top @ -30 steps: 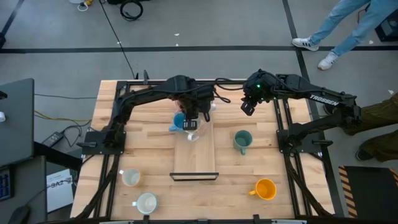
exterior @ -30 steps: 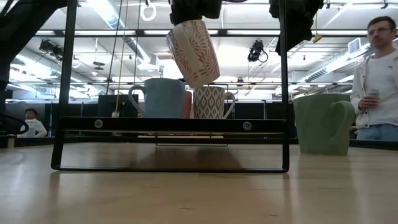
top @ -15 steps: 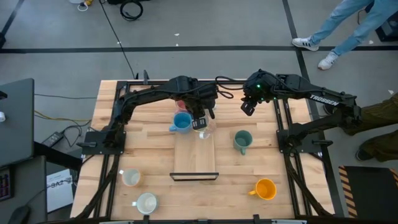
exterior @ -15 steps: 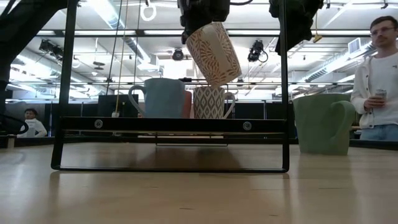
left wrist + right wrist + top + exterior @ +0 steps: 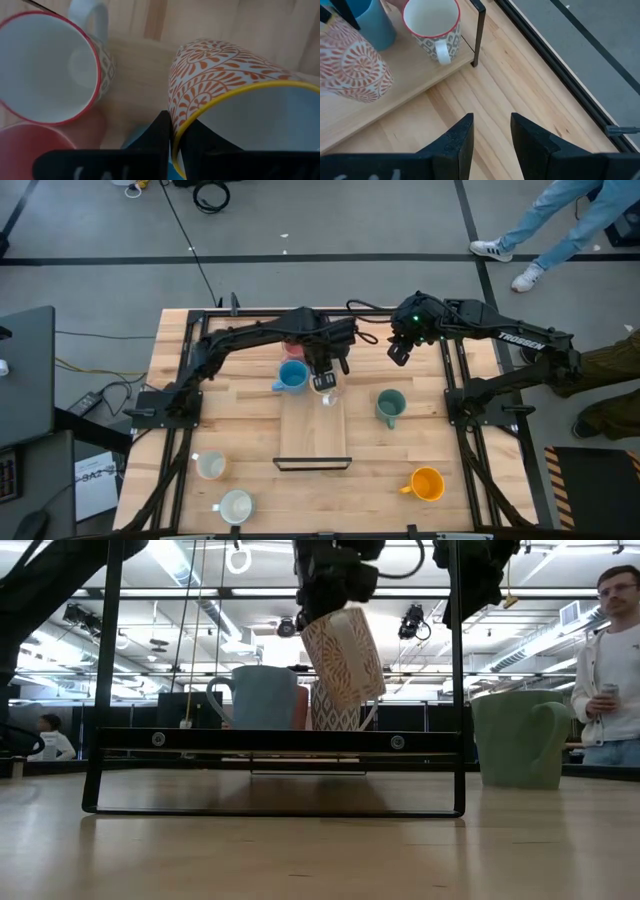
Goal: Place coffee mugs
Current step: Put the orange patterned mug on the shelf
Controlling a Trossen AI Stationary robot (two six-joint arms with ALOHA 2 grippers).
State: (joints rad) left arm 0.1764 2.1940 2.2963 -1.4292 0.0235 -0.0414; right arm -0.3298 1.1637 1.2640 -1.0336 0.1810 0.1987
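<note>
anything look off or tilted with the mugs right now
Only the orange-patterned mug: it hangs tilted above the wooden tray, pinched at its rim by the left gripper. That looks like carrying, not a fault. The mugs on the tray stand upright.

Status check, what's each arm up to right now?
Left gripper shut on orange-patterned mug, tilted above the tray. Right gripper empty, fingers apart, waiting off to the side. Grey-patterned mug and blue mug close beneath.

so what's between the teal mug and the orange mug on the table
Nothing: bare wood lies between the teal mug and the orange mug, as the high view shows.
</note>
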